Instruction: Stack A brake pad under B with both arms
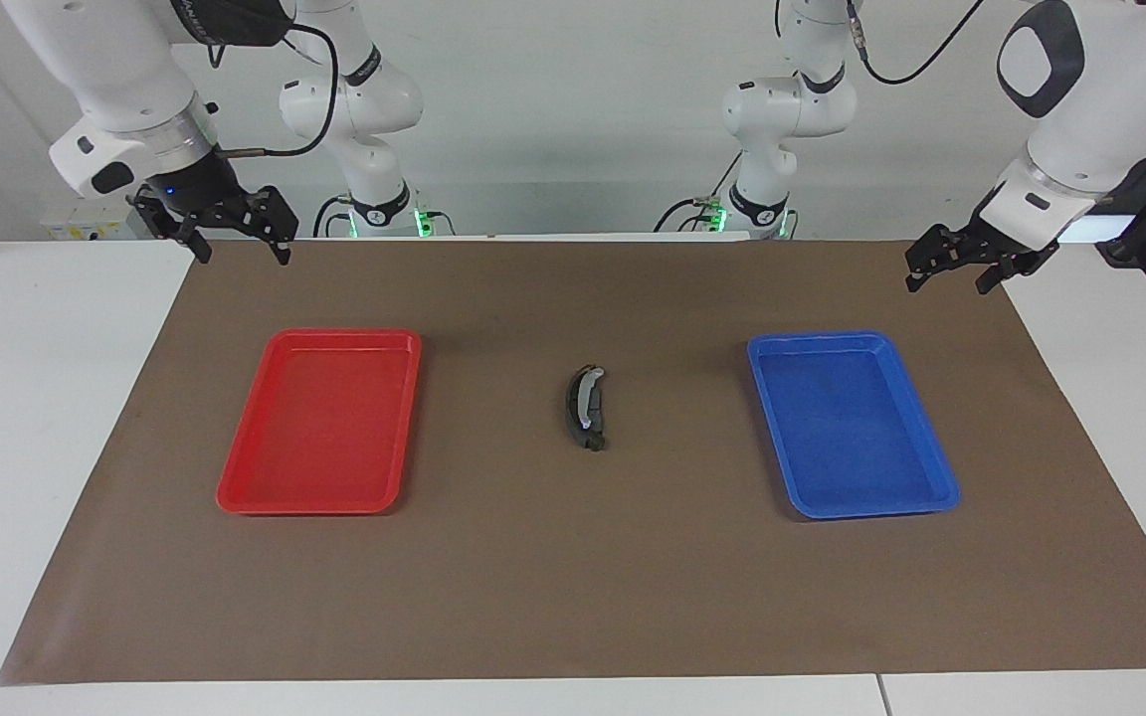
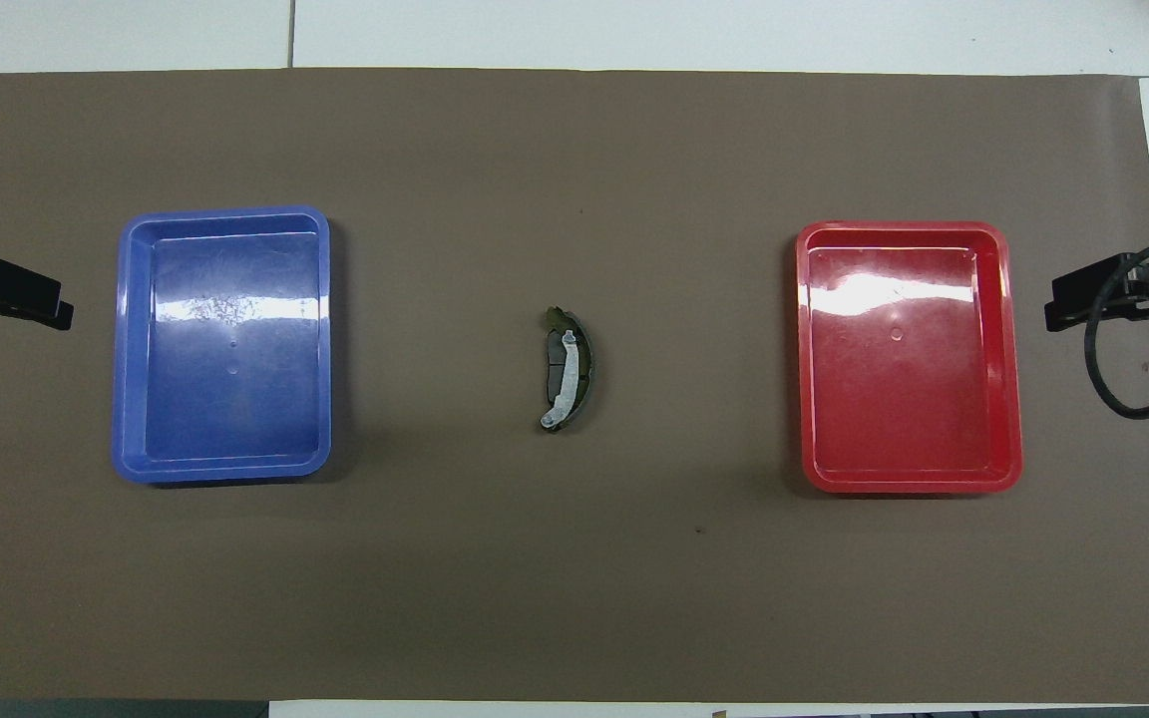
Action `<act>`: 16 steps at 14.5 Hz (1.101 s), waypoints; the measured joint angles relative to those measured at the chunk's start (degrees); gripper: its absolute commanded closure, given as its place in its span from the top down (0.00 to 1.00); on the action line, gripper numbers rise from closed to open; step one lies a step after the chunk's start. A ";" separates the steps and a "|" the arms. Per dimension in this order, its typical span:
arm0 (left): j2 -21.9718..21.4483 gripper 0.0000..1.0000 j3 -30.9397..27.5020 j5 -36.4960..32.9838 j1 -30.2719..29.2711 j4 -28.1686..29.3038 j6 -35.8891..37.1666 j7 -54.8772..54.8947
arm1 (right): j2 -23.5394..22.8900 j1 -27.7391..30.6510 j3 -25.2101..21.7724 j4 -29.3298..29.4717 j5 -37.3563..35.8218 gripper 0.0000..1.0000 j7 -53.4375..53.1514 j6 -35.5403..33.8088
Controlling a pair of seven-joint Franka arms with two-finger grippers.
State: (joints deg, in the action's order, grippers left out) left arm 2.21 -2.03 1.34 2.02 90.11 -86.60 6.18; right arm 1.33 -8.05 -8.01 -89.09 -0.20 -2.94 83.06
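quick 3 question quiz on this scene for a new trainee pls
1. True or false: a brake pad lies in the red tray.
2. Which tray lies toward the left arm's end of the table? A: the red tray. B: the blue tray.
3. Fill in: the crescent brake shoe lies on the mat between the two ____.
Key: 1 false; 2 B; 3 trays.
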 measured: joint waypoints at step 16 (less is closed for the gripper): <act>0.00 1.00 0.00 0.00 0.00 0.00 0.00 0.00 | 1.92 -0.84 0.05 -3.00 -1.30 1.00 0.00 1.99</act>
State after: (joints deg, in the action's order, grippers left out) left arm 2.21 -2.03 1.34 2.02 90.11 -86.60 6.18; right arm 3.25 -8.89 -7.95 -92.10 -1.50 -2.94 85.05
